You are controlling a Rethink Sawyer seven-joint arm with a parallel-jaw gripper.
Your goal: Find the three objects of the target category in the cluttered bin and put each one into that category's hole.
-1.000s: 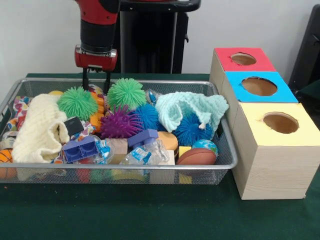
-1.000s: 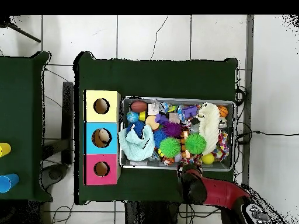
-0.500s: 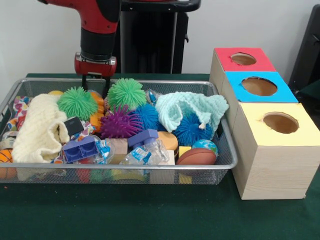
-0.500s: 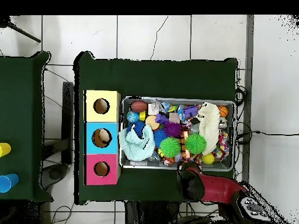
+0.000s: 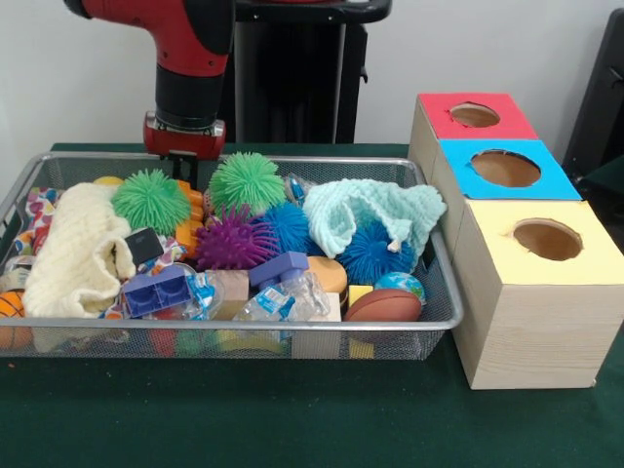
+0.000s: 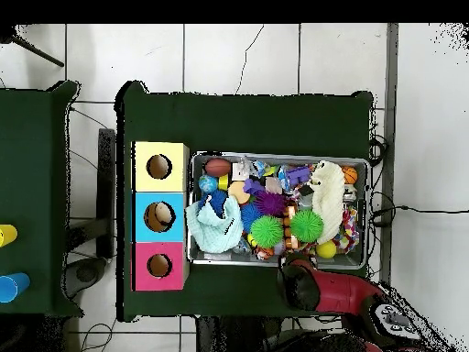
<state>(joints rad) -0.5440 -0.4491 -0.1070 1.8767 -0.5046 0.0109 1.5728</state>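
Inside the wire mesh bin (image 5: 444, 322) sits a heap of mixed toys. Spiky rubber balls crowd the middle: two green ones (image 5: 149, 201) and (image 5: 247, 181) toward the far side, a purple one (image 5: 234, 240) in front of them, a blue one (image 5: 289, 224) touching the purple, and a second blue one (image 5: 375, 252) partly under the mint knitted cloth (image 5: 375, 210). Cream knitted cloth (image 5: 73, 253) drapes over the left part of the pile. Along the near wall lie purple building blocks (image 5: 156, 291), a crumpled plastic bottle (image 5: 283, 297), a small brown football (image 5: 384, 305) and a globe-print ball (image 5: 400, 285). A small basketball (image 5: 10, 304) is wedged at the near left corner.

Gripper (image 5: 182, 166) hangs over the far rim of the bin, between the two green spiky balls and just behind them; its dark fingers show below the red wrist, close together, and nothing is seen in it. From overhead the arm (image 6: 316, 289) reaches in over the bin's edge (image 6: 275, 259).

Beside the bin stand three wooden boxes in a row, each with a round hole on top: red (image 5: 458, 127), blue (image 5: 546, 180), yellow (image 5: 595, 258). All rests on the green table (image 5: 292, 419).
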